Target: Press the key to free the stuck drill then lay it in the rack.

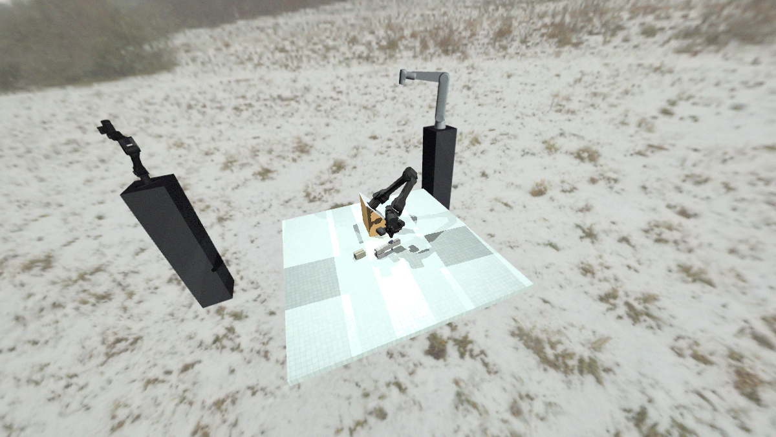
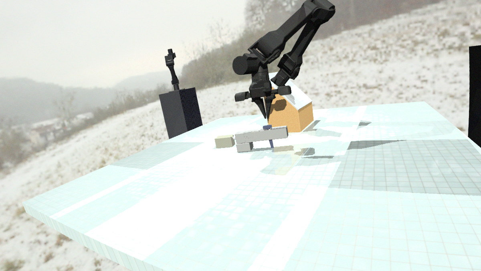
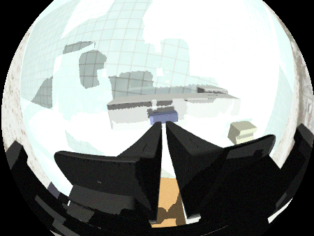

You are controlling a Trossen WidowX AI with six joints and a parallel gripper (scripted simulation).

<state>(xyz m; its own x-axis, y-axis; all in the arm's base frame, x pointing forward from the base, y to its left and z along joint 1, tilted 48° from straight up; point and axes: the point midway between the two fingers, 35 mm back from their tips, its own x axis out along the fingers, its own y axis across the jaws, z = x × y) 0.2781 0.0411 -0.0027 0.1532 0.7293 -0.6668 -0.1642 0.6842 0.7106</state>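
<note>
The grey drill (image 1: pixel 387 247) (image 2: pixel 260 134) (image 3: pixel 153 100) lies as a long bar with a short grey block under its left end, next to a beige block (image 1: pixel 359 253) (image 2: pixel 224 141) (image 3: pixel 243 131). The blue key (image 2: pixel 266 126) (image 3: pixel 163 116) sits low in the bar; only its cap shows on top, and its stem pokes out below. My gripper (image 1: pixel 389 234) (image 2: pixel 265 116) (image 3: pixel 162 126) points straight down a little above the key's cap, not touching it. Its fingers are shut with nothing between them. The orange rack (image 1: pixel 371 220) (image 2: pixel 289 117) stands just behind.
The pale checked table (image 1: pixel 347 325) (image 2: pixel 370 218) carries everything. A black pillar with a camera arm (image 1: pixel 173 233) (image 2: pixel 180 111) stands off its left side. A second black pillar (image 1: pixel 438 162) (image 2: pixel 475 94) stands at the back right corner.
</note>
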